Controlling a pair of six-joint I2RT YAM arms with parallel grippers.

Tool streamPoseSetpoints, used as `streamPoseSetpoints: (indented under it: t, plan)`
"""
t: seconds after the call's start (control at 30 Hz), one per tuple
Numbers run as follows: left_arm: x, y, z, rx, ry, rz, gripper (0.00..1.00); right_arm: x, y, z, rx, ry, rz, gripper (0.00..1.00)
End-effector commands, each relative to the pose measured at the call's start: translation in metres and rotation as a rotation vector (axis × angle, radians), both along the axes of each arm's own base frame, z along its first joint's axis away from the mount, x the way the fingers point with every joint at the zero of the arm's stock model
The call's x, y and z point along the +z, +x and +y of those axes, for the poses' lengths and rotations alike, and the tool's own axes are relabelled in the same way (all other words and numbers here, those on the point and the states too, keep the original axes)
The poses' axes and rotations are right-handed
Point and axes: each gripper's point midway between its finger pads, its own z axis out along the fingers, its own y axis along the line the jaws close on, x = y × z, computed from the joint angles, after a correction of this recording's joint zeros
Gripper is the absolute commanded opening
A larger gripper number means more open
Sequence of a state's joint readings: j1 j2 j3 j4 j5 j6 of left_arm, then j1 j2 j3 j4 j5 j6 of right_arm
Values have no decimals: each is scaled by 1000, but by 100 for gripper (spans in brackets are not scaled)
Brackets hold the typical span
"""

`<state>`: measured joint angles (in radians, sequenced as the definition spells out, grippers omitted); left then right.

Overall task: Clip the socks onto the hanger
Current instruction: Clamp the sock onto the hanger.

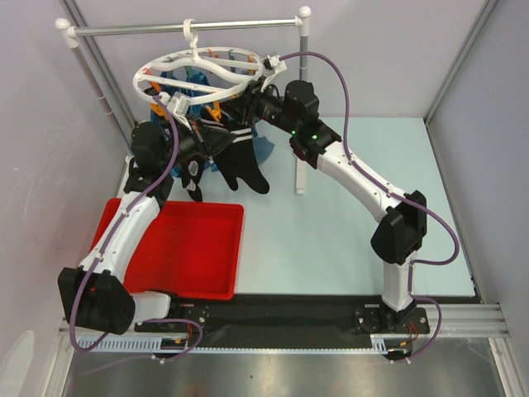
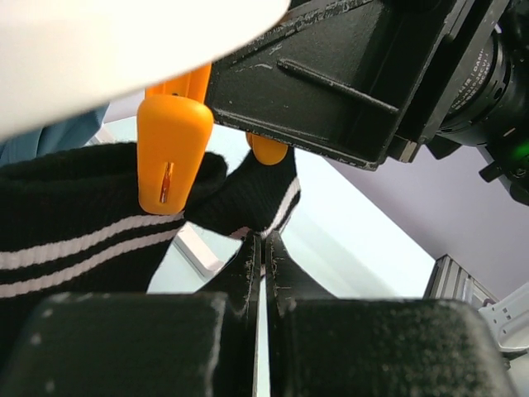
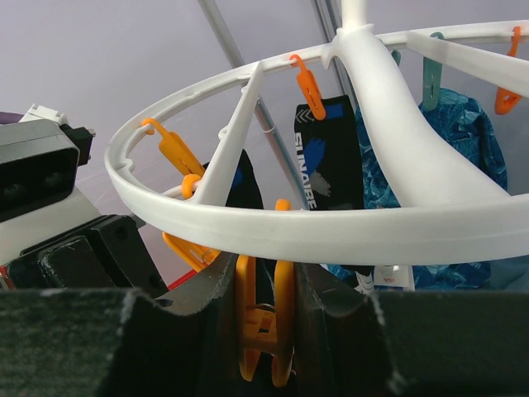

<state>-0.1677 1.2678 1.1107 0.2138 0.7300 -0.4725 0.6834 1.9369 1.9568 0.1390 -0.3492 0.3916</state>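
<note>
The white hanger hangs from the rail, its ring edged with orange clips. My left gripper is shut on the cuff edge of a black sock with white stripes, held just below an orange clip. In the top view the left gripper sits under the ring's near side, with black socks hanging beside it. My right gripper is shut on an orange clip under the rim, squeezing its two arms. Another black sock with white lettering hangs clipped at the far side.
A blue patterned cloth hangs from the ring's far side. The grey rail stand carries the hanger, its right post next to my right arm. A red tray lies at the front left.
</note>
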Motion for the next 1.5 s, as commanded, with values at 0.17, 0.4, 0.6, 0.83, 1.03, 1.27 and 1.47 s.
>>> streamPoseSetpoints:
  t: [0.17, 0.4, 0.6, 0.83, 1.03, 1.27, 1.47]
  plan:
    - [17, 1, 2, -9, -20, -53, 0, 42, -18, -8, 26, 57, -71, 0]
    - [21, 2, 6, -2, -45, -61, 0, 38, -18, -8, 28, 51, -64, 0]
    - [26, 6, 9, -5, -65, -68, 0, 40, -20, -8, 32, 57, -65, 0]
    - [24, 14, 8, -10, -58, -57, 0, 41, -21, -9, 35, 61, -66, 0]
    - [30, 13, 7, -14, -98, -61, 0, 40, -20, -10, 24, 60, -66, 0]
    - [39, 3, 6, -30, -160, -98, 0, 44, -22, -10, 24, 66, -71, 0]
    - [28, 8, 8, -9, -151, -70, 0, 47, -23, -12, 21, 70, -76, 0]
